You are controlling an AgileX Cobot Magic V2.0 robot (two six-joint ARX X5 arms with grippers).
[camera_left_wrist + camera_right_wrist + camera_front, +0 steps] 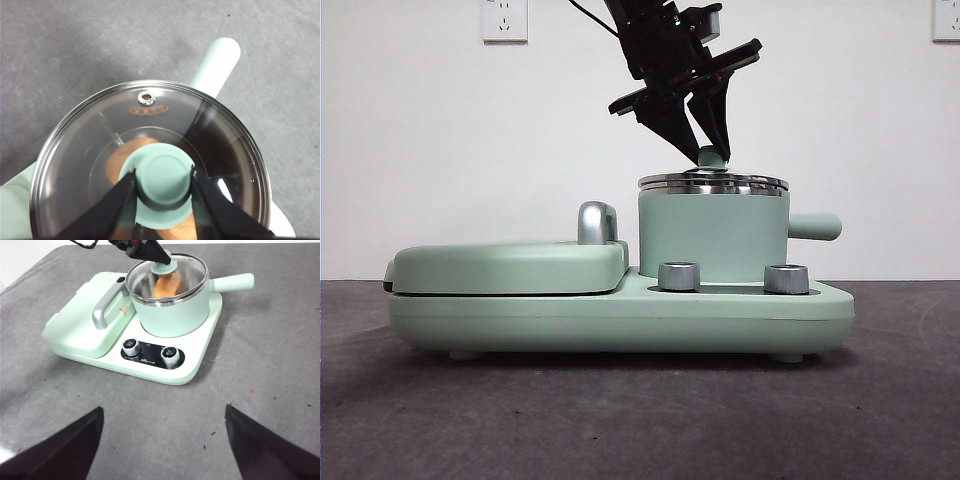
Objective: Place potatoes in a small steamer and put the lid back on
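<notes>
Nearest, the right pincer hangs wide open over the grey table, while farther back the left pincer grips the knob of the round clear glass lid seated on the mint-green cylindrical steamer pot, the orange-brown potato inside.

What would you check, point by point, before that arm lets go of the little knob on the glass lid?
1. Potato inside the steamer: ok, seen through the glass.
2. Lid level on the steel rim: ok in the front view.
3. Left gripper on the knob, jaws against both sides: ok.
4. Steamer seated on the cooker base: ok, upright.
5. Right gripper clear of the pot: ok, open, far back.
6. Lid fully seated all round: cannot tell, part of the rim is out of view.
</notes>
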